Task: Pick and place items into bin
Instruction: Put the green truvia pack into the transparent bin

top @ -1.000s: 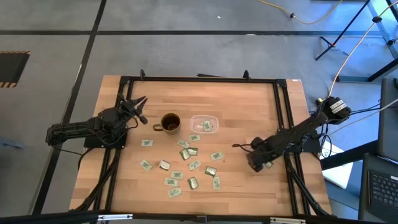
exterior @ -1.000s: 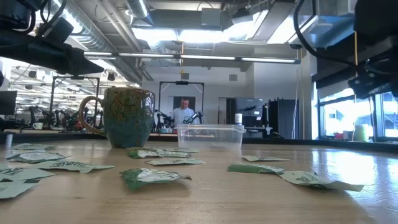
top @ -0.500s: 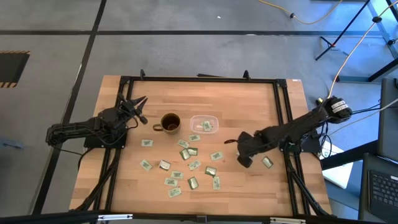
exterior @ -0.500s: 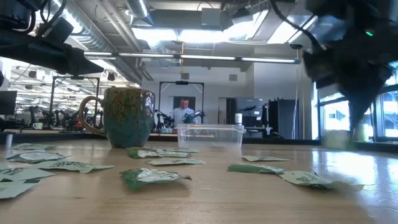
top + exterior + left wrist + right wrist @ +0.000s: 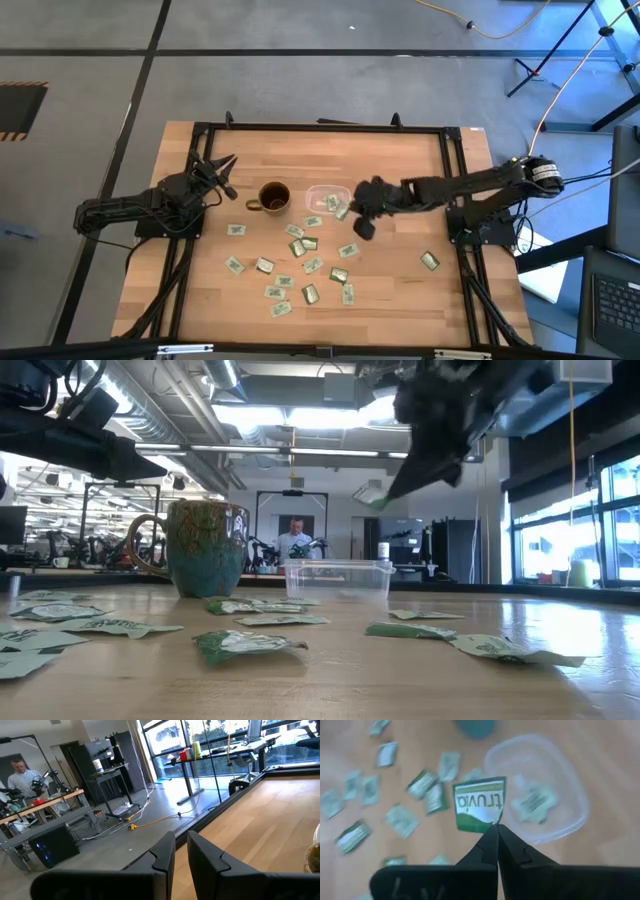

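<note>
Several small green-and-white packets lie flat on the wooden table, near side of the brown mug. The clear bin stands right of the mug, with a packet lying inside. My right gripper hovers above the table just off the bin's near right corner, shut on one packet. In the low view it is a blur high up. My left gripper rests at the table's left edge, pointing level, its fingers slightly open with nothing between them. My right gripper pinches one edge of the packet between its two fingertips. The fingers slant down from the table's right side. The packet stands out flat beyond the tips, its printed face toward the wrist camera, lifted clear of the table and to the side of the bin.
One lone packet lies near the table's right edge. A black frame runs around the table. Bare wood lies on the far side of the mug and bin. Beyond the table, a person stands far off in the room.
My right gripper, still shut, has swung from the table's near right part toward the bin, rising and rolling as it went. The packet has come with it, lifted clear. My left arm has kept still.
</note>
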You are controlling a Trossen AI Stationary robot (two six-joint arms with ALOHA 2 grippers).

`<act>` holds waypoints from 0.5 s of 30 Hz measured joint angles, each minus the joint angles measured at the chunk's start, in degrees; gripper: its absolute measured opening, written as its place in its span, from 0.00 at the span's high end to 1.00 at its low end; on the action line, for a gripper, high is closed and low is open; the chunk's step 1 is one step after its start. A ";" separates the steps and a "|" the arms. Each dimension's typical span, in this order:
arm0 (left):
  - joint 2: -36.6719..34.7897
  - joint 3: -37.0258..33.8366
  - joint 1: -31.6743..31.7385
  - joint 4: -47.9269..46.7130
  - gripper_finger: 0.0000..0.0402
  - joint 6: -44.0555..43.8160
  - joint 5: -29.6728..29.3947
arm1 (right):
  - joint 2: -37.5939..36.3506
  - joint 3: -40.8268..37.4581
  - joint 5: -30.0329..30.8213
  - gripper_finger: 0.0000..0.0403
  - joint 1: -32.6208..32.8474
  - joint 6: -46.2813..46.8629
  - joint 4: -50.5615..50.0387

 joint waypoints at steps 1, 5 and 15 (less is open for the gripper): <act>0.00 0.00 -0.01 0.01 0.89 0.00 0.01 | 0.67 0.00 0.03 1.00 -1.22 -1.36 1.31; 0.00 0.00 0.00 0.00 0.89 0.00 0.04 | 4.25 0.00 -0.03 1.00 -5.04 -5.23 5.02; 0.00 0.00 0.01 0.00 0.89 0.00 0.08 | 12.50 -0.04 -0.20 1.00 -8.91 -5.77 5.60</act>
